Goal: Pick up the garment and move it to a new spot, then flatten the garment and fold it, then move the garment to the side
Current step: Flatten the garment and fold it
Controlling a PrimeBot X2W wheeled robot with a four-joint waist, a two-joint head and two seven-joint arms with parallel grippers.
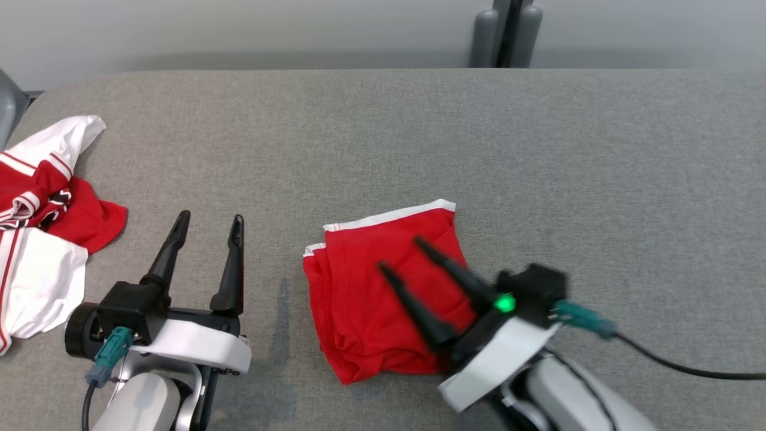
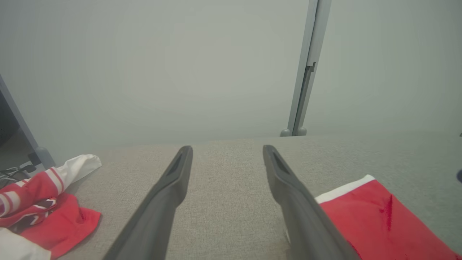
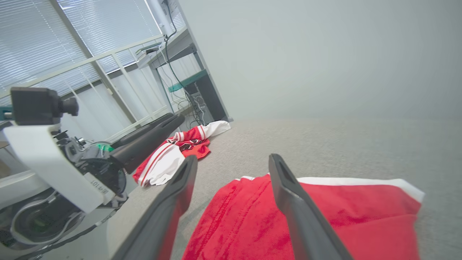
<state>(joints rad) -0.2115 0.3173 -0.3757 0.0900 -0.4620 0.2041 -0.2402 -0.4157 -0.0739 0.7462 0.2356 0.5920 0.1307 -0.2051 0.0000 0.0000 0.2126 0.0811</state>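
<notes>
While both arms reach forward over a grey fabric tabletop [image 1: 538, 179], the right arm comes in from the near right, its pale forearm slanting toward the far left. That places the right claw [image 1: 399, 252] over the folded red garment [image 1: 359, 299]. Its two long dark fingers stand well apart with red cloth showing between them, and they grip nothing. The tips do not touch the cloth.

The garment lies around the middle of the tabletop, toward the near side. It is folded into a rough rectangle with a white band along its far edge.

The left arm sits at the near left, its left claw [image 1: 211, 215] pointing straight toward the far side. Those fingers are also spread and empty, above bare tabletop between the folded garment and a crumpled red and white garment [image 1: 42, 239] at the left edge.

A green light [image 1: 505, 303] glows on the right wrist, and a teal plug [image 1: 583, 320] with a black cable leaves it to the right.

Seen from the right wrist, a small label [image 3: 96, 183] on the left arm's wrist housing carries dark digits that look like "101", though they are too small to be sure. Dark markings on the crumpled garment cannot be read.
</notes>
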